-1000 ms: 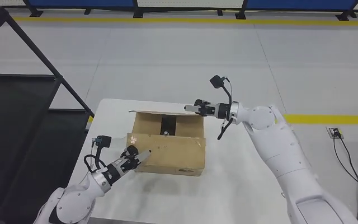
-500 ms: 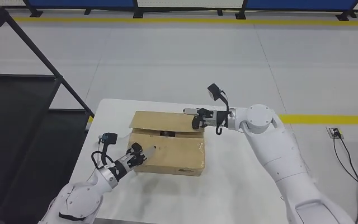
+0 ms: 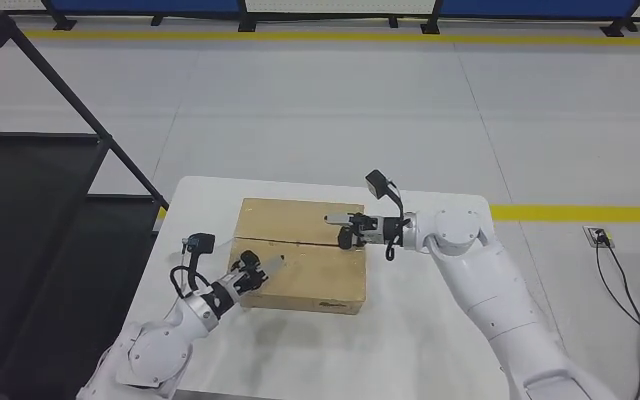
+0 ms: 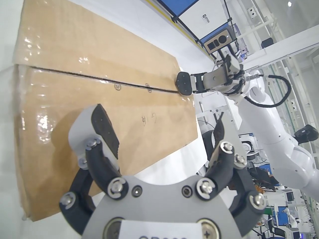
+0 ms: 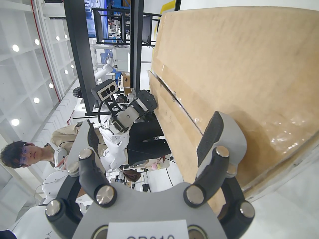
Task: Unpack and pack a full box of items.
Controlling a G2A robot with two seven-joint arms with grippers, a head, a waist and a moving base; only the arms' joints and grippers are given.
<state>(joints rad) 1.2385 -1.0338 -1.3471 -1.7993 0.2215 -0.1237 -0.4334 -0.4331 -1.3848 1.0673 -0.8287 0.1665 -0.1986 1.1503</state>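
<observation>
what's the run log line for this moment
box: top flaps down, seam closed | left gripper: open, at box's near edge | right gripper: open, at seam's end

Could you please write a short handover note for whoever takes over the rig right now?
Left pincer: open, at the near left edge of the box, one finger over its top.
Right pincer: open, at the right end of the seam.
Box: on the white table, with both top flaps flat and meeting at the seam. Its contents are hidden.
Done: the box is closed.
Left: probably press or seal the seam, then back both arms away.
</observation>
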